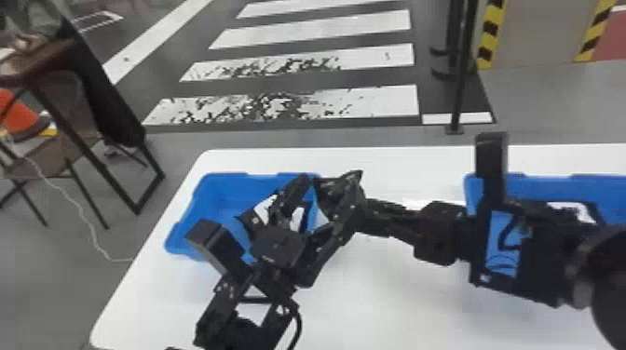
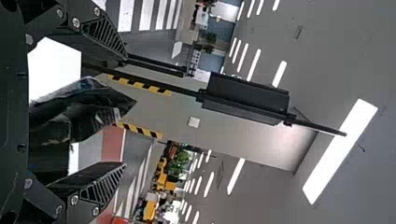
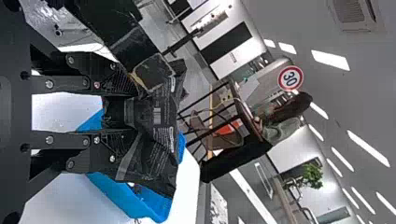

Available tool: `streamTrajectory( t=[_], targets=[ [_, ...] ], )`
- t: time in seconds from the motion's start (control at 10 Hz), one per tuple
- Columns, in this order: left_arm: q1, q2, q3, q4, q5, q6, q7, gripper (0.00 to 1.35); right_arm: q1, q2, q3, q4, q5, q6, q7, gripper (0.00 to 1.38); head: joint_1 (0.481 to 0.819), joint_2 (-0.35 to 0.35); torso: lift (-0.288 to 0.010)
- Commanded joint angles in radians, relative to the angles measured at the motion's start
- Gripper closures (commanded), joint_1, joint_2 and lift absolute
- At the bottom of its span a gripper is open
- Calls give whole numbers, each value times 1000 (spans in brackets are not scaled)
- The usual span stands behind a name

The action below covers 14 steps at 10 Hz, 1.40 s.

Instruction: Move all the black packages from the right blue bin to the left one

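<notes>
– where is the black package [image 3: 156, 126], and what has it?
– you have it clamped in your right gripper [image 3: 119, 112], raised near the right-hand end of the left bin [image 1: 228, 186]. your left gripper [image 2: 125, 111] stands wide apart, with glossy black film between its fingers, likely that same package; you can't tell if they touch it.
– how would you expect it to handle?
– soft and probably light. you can see it creased and pinched narrow at your right fingertips, flaring out beyond them, so expect it to bend and swing rather than stay square. that sheen hints at slippery wrap.
– so where would you take hold?
– if you bring the left in, go for the fuller body, well inside the edge; a loose corner could slide out. squeeze just enough to stop slip, since the film might tear or burst.
</notes>
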Motion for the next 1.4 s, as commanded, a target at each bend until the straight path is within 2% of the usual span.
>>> streamTrajectory(
  t=[0.0,0.1,0.2,0.3,0.4,0.5,0.9,1.0,1.2,1.3],
  targets=[
    [2,0,1,0,7,1,-1,251,-7,-2,28,1,-1,1,-2,891,695,271,-140],
    [0,0,3,0,5,13,-1,280,-10,-2,36,1,-3,1,-2,891,695,277,-140],
    [0,0,9,0,-23,35,-4,630,-12,-2,36,1,-5,1,-2,891,695,286,-140],
    [2,-1,25,-37,-78,82,-1,1193,-17,-2,36,1,-9,-11,-2,889,695,290,-140],
    [5,-3,37,-64,-132,89,0,1222,-25,-2,36,1,-9,-24,-4,891,695,292,-140],
    [7,-3,37,-83,-146,111,0,1222,-29,-1,36,4,-7,-34,-4,891,695,296,-140],
    [12,-3,41,-86,-130,77,0,1222,-54,10,36,50,-25,-88,-8,889,695,297,-140],
    [12,-5,47,-86,-130,62,3,1222,-54,12,36,60,-39,-115,-8,673,695,295,-140],
    [7,-12,93,-76,-178,35,49,1222,-39,10,34,80,-63,-144,1,79,695,296,-140],
    [-20,-15,113,-24,-232,-7,83,1222,-22,10,12,77,-63,-149,6,87,695,311,-140]
  ],
)
